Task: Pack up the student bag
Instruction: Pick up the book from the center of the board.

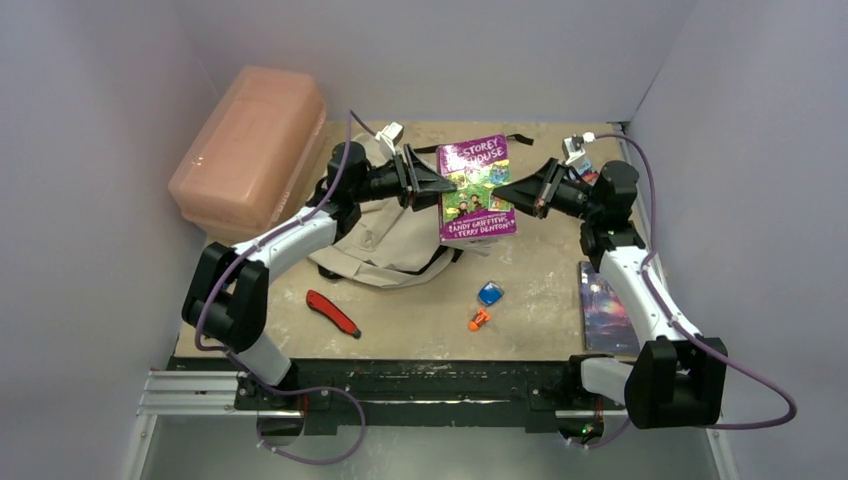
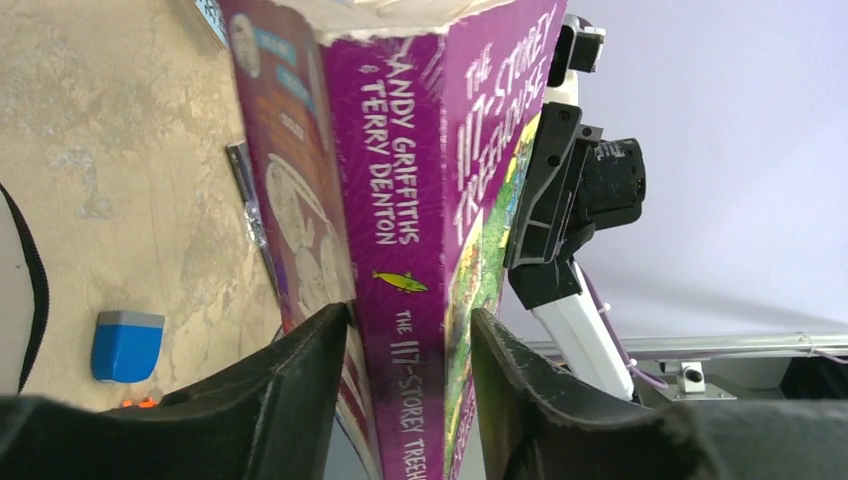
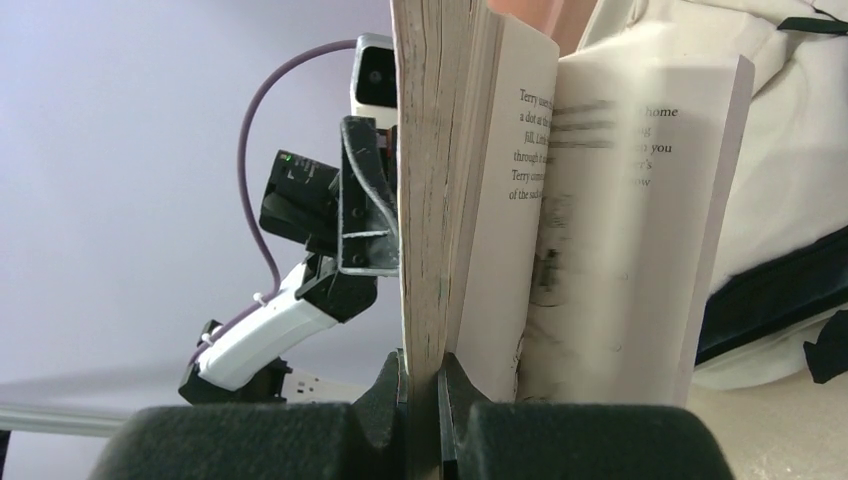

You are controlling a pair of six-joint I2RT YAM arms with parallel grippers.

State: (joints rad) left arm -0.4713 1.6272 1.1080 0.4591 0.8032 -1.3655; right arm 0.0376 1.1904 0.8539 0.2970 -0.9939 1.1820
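On the near bench (image 1: 420,330) a red cutter (image 1: 332,312), a blue block (image 1: 490,293) and a second book (image 1: 606,305) are seen unpacked. Farther back the bag (image 1: 390,245) is slumped under the left arm, and packing is judged barely begun. Above its edge a purple book (image 1: 477,188) is held aloft, some pages pinched by the right claw (image 1: 500,190), its spine straddled by the left claw (image 1: 450,180); whether that one presses cannot be told.

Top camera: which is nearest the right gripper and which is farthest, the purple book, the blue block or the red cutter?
1. purple book, held in the right gripper.
2. blue block, just below it in the view.
3. red cutter, over on the left.
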